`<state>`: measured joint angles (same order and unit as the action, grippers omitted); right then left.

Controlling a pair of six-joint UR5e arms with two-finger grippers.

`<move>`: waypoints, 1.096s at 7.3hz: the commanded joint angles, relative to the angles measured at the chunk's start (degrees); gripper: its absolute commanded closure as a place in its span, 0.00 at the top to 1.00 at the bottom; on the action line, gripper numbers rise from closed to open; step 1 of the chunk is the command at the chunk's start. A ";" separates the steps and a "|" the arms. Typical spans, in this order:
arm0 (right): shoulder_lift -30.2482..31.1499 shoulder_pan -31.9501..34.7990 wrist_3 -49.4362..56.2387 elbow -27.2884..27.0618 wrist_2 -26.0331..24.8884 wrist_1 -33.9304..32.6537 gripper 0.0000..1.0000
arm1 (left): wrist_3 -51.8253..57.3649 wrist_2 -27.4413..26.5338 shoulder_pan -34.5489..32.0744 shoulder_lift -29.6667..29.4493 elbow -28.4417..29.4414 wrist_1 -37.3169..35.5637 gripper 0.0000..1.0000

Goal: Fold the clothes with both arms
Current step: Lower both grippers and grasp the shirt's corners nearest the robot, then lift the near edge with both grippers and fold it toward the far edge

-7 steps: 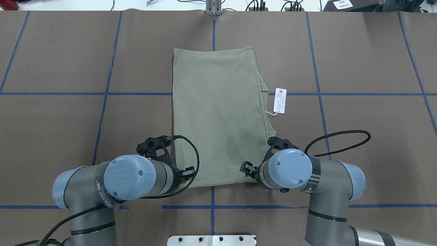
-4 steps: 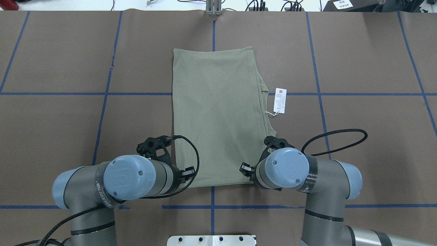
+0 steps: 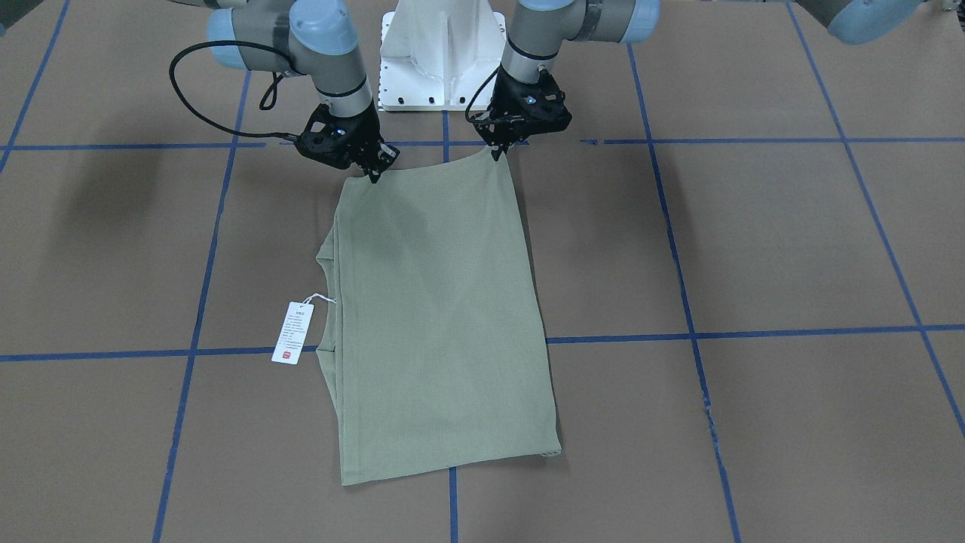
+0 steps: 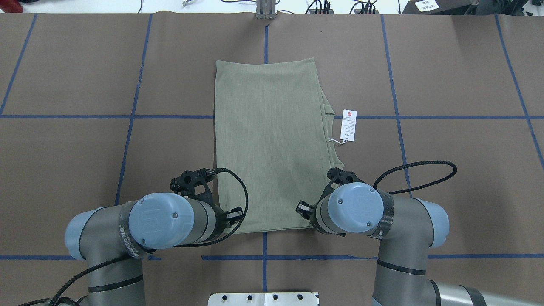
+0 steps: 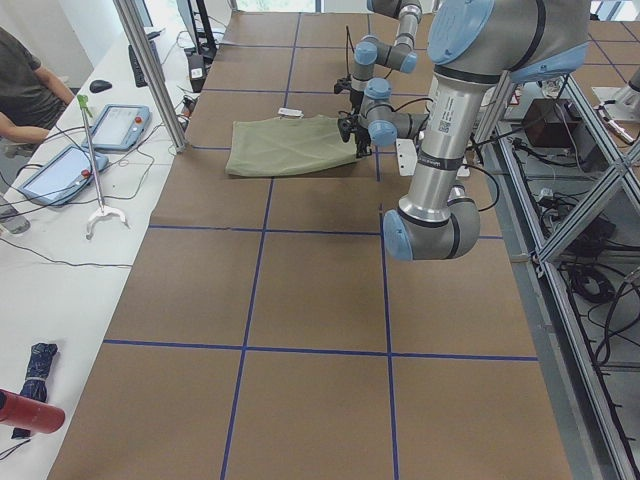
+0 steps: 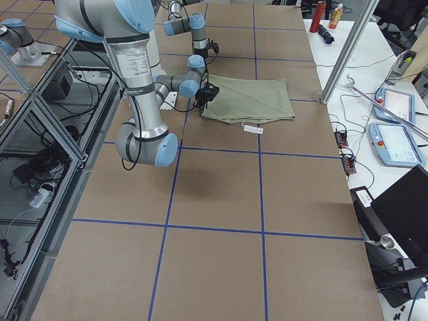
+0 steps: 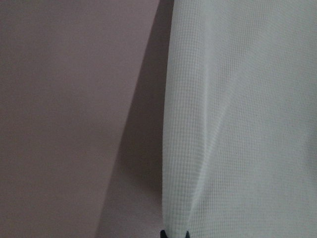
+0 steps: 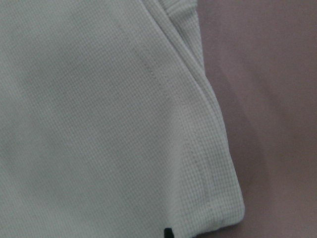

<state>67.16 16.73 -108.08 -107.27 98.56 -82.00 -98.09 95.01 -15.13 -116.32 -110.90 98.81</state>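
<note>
At shirt (image 3: 437,317) corners, grippers (image 3: 497,153) (image 3: 375,175), closure indistinct

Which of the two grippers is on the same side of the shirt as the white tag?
The right gripper: the tag sticks out from its edge of the shirt, while the left gripper is opposite.

Folded green shirt (image 6: 247,99) toward 12 o'clock; white tag (image 6: 252,129) at its 6; right gripper (image 6: 205,95) at its 9.
</note>
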 commanded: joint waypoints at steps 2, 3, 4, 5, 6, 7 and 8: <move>0.95 0.67 -1.08 -4.32 1.11 0.18 0.00 | -0.09 -0.17 1.84 1.09 -4.13 -2.99 0.00; 3.57 0.41 -1.08 -8.35 2.94 -0.17 0.00 | -0.18 -0.26 3.68 1.09 -6.58 -6.05 0.00; 4.38 -0.46 -1.26 -11.61 5.13 -0.35 0.00 | -0.35 -0.26 5.53 1.09 -8.96 -8.96 0.00; 4.47 -1.34 -1.35 -13.30 7.07 -0.44 0.00 | -0.35 -0.26 6.85 1.01 -10.20 -11.68 0.00; 4.47 -1.35 -1.43 -14.18 9.52 -0.44 0.00 | -0.27 -0.18 7.48 1.01 -12.56 -14.58 0.00; 4.04 -1.52 -1.35 -14.02 9.63 -0.35 0.00 | -0.26 0.09 7.48 0.49 -14.94 -16.70 0.00; 3.60 -0.48 -1.17 -13.23 9.03 -0.26 0.00 | -0.09 0.09 7.22 0.22 -15.13 -16.72 0.00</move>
<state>71.22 15.59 -109.40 -120.92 107.59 -82.36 -98.32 95.00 -7.87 -115.72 -124.69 83.34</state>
